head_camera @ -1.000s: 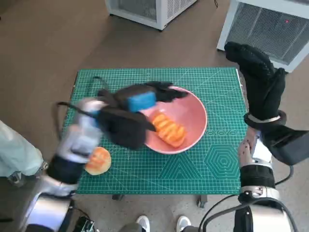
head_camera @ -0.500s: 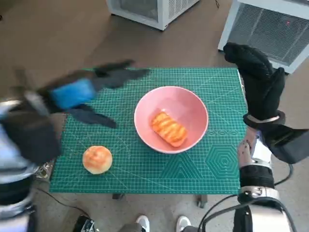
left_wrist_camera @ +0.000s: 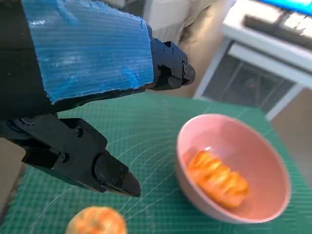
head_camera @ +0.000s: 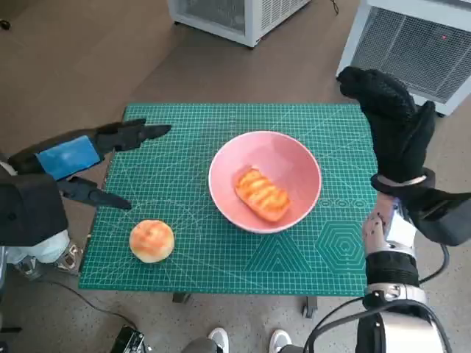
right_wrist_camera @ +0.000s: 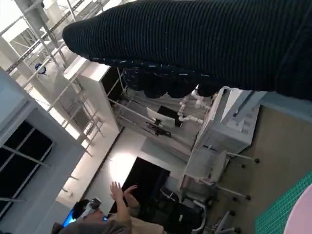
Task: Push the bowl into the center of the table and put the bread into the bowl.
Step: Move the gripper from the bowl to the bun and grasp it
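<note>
The pink bowl (head_camera: 266,190) sits near the middle of the green cutting mat (head_camera: 191,257) with a long orange bread roll (head_camera: 261,194) lying in it; the left wrist view shows the same bowl (left_wrist_camera: 253,195) and roll (left_wrist_camera: 218,178). A round bun (head_camera: 151,240) lies on the mat near its front left corner, also seen as the bun (left_wrist_camera: 96,222). My left hand (head_camera: 81,158) hovers open over the mat's left edge, fingers spread, holding nothing. My right hand (head_camera: 394,125) is raised upright beside the mat's right edge, open and empty.
White appliance cabinets stand on the floor beyond the table, one (head_camera: 234,13) at the back and one (head_camera: 412,44) at the back right. Feet (head_camera: 246,340) show below the table's front edge. A person (right_wrist_camera: 109,214) appears far off in the right wrist view.
My left hand has drawn back from over the bowl to the mat's left edge, empty. The long roll stays in the bowl. The right hand has not moved.
</note>
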`<act>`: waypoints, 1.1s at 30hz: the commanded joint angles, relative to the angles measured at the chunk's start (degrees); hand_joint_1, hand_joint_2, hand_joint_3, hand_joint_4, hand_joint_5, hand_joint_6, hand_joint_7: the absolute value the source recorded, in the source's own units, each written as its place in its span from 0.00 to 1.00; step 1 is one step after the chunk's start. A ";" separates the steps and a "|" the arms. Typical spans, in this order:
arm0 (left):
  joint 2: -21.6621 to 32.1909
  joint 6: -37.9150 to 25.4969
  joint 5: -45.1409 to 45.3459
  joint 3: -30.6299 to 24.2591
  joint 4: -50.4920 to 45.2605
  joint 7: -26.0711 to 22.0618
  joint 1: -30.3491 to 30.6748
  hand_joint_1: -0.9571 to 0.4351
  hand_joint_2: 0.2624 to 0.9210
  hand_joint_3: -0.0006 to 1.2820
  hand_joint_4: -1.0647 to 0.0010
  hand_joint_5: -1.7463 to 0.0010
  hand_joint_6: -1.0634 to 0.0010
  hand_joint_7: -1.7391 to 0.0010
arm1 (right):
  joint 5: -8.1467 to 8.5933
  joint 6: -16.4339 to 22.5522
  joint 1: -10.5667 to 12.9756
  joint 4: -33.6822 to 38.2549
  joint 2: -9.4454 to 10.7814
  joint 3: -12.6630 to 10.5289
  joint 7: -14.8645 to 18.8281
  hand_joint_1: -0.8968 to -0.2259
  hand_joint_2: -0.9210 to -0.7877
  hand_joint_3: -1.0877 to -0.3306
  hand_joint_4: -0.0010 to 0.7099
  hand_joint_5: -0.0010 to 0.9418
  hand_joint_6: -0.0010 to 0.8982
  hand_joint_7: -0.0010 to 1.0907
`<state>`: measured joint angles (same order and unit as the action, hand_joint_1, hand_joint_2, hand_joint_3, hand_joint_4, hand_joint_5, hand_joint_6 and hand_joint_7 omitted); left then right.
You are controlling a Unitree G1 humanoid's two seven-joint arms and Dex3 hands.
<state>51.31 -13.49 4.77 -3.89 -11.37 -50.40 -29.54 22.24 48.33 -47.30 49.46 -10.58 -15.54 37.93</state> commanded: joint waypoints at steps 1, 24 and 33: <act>0.25 -0.46 1.90 2.57 -0.66 0.91 2.21 0.59 0.78 0.00 0.88 0.99 0.74 0.99 | 0.35 -0.75 0.10 0.06 -0.62 -0.16 1.07 0.28 0.00 0.62 0.31 0.00 0.35 0.07; -3.47 -2.66 12.98 15.54 1.88 3.27 6.73 0.58 0.74 0.00 0.84 1.00 0.72 1.00 | 0.68 -0.26 0.21 0.76 -1.71 -1.57 2.98 0.31 0.00 0.62 0.30 0.00 0.34 0.06; -3.64 -7.07 17.85 19.01 1.58 2.80 7.85 0.56 0.74 0.00 0.83 1.00 0.72 1.00 | 0.27 0.38 0.25 0.80 -2.10 -1.61 2.73 0.32 0.00 0.62 0.30 0.00 0.34 0.05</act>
<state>47.68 -19.37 21.17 14.15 -9.73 -47.38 -22.68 22.45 48.86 -47.45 49.71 -12.35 -17.02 40.34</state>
